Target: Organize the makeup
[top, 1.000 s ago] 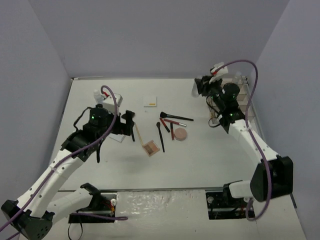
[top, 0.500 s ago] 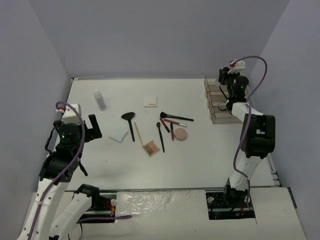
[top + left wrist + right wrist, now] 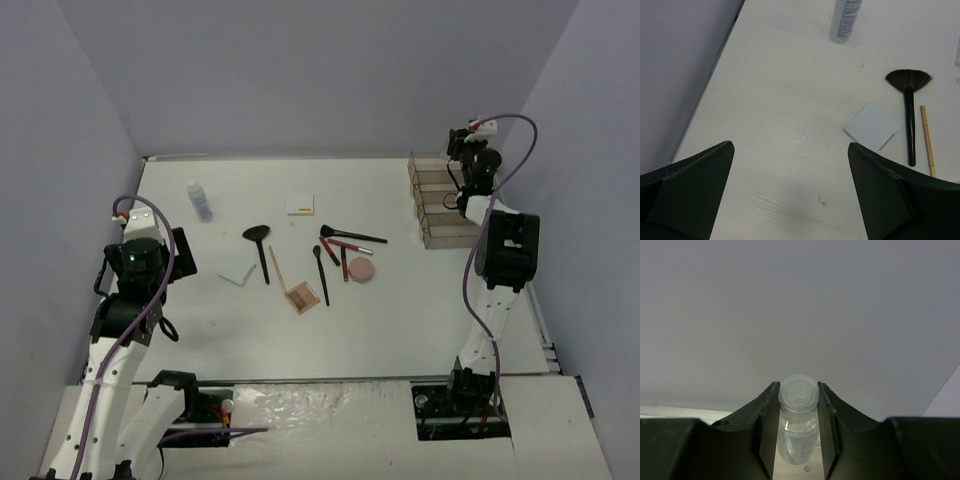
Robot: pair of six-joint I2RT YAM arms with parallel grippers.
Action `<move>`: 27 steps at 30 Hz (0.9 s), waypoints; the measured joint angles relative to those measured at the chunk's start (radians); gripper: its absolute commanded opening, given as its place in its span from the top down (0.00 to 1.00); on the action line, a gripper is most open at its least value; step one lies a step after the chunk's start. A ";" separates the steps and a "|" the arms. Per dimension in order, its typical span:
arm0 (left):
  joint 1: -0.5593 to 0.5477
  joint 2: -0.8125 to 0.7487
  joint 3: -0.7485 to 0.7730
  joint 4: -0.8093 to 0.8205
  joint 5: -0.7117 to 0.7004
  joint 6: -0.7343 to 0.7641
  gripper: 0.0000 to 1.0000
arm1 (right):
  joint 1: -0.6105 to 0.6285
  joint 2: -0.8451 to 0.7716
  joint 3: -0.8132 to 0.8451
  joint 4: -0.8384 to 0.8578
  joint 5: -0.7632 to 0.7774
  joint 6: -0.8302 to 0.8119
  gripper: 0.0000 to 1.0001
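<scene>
At far left, the left gripper [image 3: 790, 167] hangs over the white, faintly grained counter [image 3: 790, 100], its jaws spread wide with nothing between them. A second ago that arm stretched in over the makeup, and it has since drawn back to the counter's left edge. Ahead of it lie a standing bottle [image 3: 845, 20] of clear plastic, a flat white square pad [image 3: 871, 127], a fan brush [image 3: 909, 115] with soft dark bristles and a glossy handle, and a slim tan pencil [image 3: 927, 141], all loose. Toward the middle, a brown palette [image 3: 303, 296], a round pink compact [image 3: 361, 269] and more thin black brushes [image 3: 352, 236] wait unsorted. At right, the right gripper [image 3: 798, 390], in transit a second ago, is still moving, pointed about level, over the far end of the clear tiered organizer [image 3: 440, 205]. It is clamped on a capped bottle [image 3: 798, 432] with a translucent round lid and liquid inside; whether the bottle's base rests there cannot be told. One item looks nearly stowed, while most still await sorting.
</scene>
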State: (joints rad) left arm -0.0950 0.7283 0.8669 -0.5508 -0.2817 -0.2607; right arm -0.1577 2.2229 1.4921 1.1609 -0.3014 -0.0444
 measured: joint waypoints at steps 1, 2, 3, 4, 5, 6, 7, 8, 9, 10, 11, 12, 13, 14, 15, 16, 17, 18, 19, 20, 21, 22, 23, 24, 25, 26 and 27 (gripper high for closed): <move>0.000 0.000 0.000 0.001 0.000 0.000 0.03 | 0.000 0.017 0.012 -0.001 -0.003 -0.001 1.00; 0.001 0.001 0.000 0.001 0.000 0.000 0.03 | 0.000 0.030 0.019 -0.002 -0.006 -0.002 1.00; 0.002 0.001 0.000 0.001 0.001 0.000 0.03 | 0.000 0.043 0.029 -0.005 -0.009 -0.004 1.00; 0.004 0.002 0.000 0.001 0.001 0.000 0.03 | 0.000 0.057 0.043 -0.007 -0.011 -0.008 1.00; 0.006 0.003 0.000 0.001 0.001 0.000 0.03 | 0.000 0.068 0.055 -0.009 -0.012 -0.013 1.00; 0.009 0.003 0.000 0.002 0.001 0.000 0.03 | 0.000 0.076 0.063 -0.012 -0.013 -0.017 1.00; 0.011 0.003 0.000 0.002 0.002 0.000 0.03 | 0.000 0.083 0.071 -0.015 -0.014 -0.021 1.00; 0.011 0.003 0.000 0.002 0.003 0.000 0.03 | 0.000 0.086 0.074 -0.020 -0.014 -0.025 1.00; 0.012 0.003 0.000 0.002 0.003 0.000 0.03 | 0.000 0.090 0.081 -0.024 -0.014 -0.029 1.00; 0.012 0.003 0.000 0.002 0.004 0.000 0.03 | 0.000 0.096 0.091 -0.025 -0.014 -0.033 1.00; 0.012 0.003 0.000 0.002 0.006 0.000 0.03 | 0.000 0.103 0.100 -0.026 -0.014 -0.036 1.00; 0.012 0.003 0.000 0.002 0.008 0.000 0.03 | 0.000 0.109 0.108 -0.028 -0.014 -0.039 1.00; 0.012 0.003 0.000 0.002 0.010 0.000 0.03 | 0.000 0.114 0.113 -0.029 -0.013 -0.040 1.00; 0.012 0.003 0.000 0.002 0.013 0.000 0.03 | 0.000 0.119 0.116 -0.032 -0.013 -0.041 1.00; 0.012 0.003 0.000 0.002 0.015 0.000 0.03 | 0.000 0.123 0.116 -0.036 -0.012 -0.044 1.00; 0.012 0.003 0.000 0.002 0.016 0.000 0.03 | 0.000 0.127 0.116 -0.041 -0.010 -0.046 1.00; 0.012 0.003 0.000 0.002 0.017 0.000 0.03 | 0.000 0.131 0.116 -0.046 -0.009 -0.047 1.00; 0.012 0.003 0.000 0.002 0.018 0.000 0.03 | 0.000 0.132 0.116 -0.062 -0.007 -0.052 1.00; 0.012 0.003 0.000 0.002 0.019 0.000 0.03 | 0.000 0.133 0.116 -0.077 -0.005 -0.056 1.00; 0.012 0.003 0.000 0.002 0.020 0.000 0.03 | 0.000 0.133 0.116 -0.088 -0.002 -0.060 1.00; 0.012 0.002 0.000 0.002 0.020 0.000 0.03 | 0.000 0.133 0.116 -0.096 0.000 -0.063 1.00; 0.012 0.002 0.000 0.002 0.021 0.000 0.03 | 0.000 0.133 0.116 -0.103 0.003 -0.066 1.00; 0.012 0.002 0.000 0.002 0.022 0.000 0.03 | 0.000 0.134 0.116 -0.111 0.006 -0.068 1.00; 0.012 0.002 0.000 0.002 0.023 0.000 0.03 | -0.001 0.134 0.117 -0.118 0.009 -0.070 1.00; 0.012 0.002 0.000 0.002 0.023 0.000 0.03 | -0.002 0.135 0.119 -0.127 0.010 -0.070 1.00; 0.012 0.002 0.000 0.002 0.023 0.000 0.03 | -0.003 0.137 0.124 -0.134 0.011 -0.072 1.00; 0.012 0.001 0.000 0.002 0.023 0.000 0.03 | -0.003 0.142 0.132 -0.140 0.012 -0.074 1.00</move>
State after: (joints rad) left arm -0.0830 0.7296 0.8669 -0.5488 -0.2585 -0.2611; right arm -0.1612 2.3652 1.6239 1.0212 -0.2894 -0.1180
